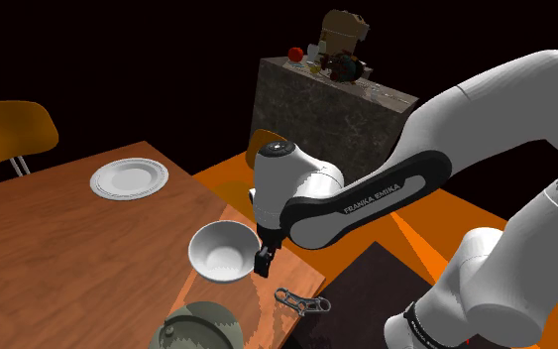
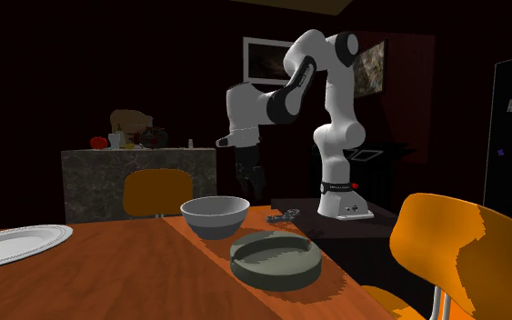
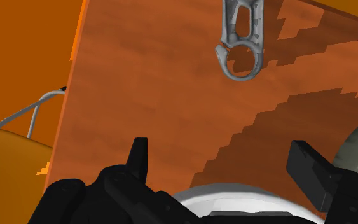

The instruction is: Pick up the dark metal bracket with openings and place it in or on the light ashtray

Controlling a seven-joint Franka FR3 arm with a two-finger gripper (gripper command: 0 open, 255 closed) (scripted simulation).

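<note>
The bracket is lying just beside the tabletop edge, lower centre of the shoulder view, so the spread-fingered gripper (image 1: 265, 264) is risking pushing it off.

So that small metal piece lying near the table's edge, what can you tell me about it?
The bracket looks like flat grey metal: a long narrow body with cut-out openings and a hooked ring at one end. It lies flat on the wooden table, close to the edge, near the white bowl but apart from it. Nothing touches it; the open gripper hangs above the table, short of it.
</note>
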